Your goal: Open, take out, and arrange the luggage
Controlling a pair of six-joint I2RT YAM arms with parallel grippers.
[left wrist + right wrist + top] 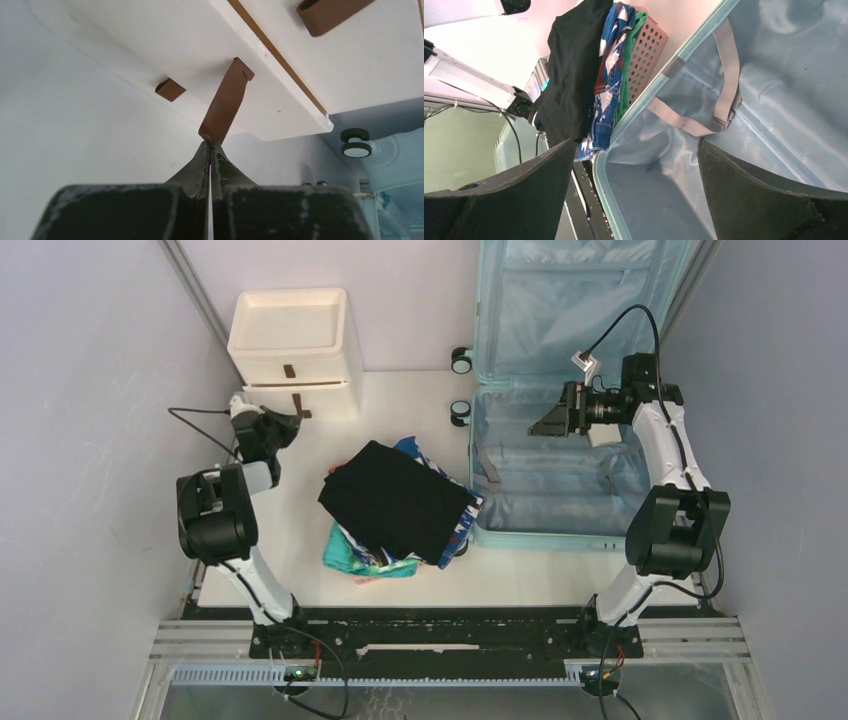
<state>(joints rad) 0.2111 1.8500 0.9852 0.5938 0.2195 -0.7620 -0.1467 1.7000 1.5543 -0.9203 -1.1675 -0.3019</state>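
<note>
Luggage (560, 480): pale blue hard-shell case at the back right of the table (300, 540). It lies open, one half flat and the other standing against the back wall. Light blue lining and grey straps (689, 122) show inside; I see a small whitish box-like thing in the flat half. 2 wheels (461, 360) are visible on its left edge.

Right gripper (550, 422): hovers over the flat half, pointing left. Its fingers (764, 195) are spread wide, holding and touching nothing. The right arm's elbow is folded near the case's front right corner, the forearm runs away from the base, and the wrist is turned sideways.

Clothes pile (400, 502): just left of the case, 1 stack. A black garment is on top, with blue-patterned and green pieces under it. It sits in 1 pink perforated basket (649, 55) touching the case rim.

White drawer box (295, 350): at the back left, 1 unit. 3 brown pull straps show in the left wrist view.

Left gripper (210, 148): fingers are pressed fully together, pinching the lower end of the middle brown pull strap (227, 100), which slants up to the drawer front. The left arm is folded tight, elbow near the left table edge, with the wrist aimed at the box's lower front.
</note>
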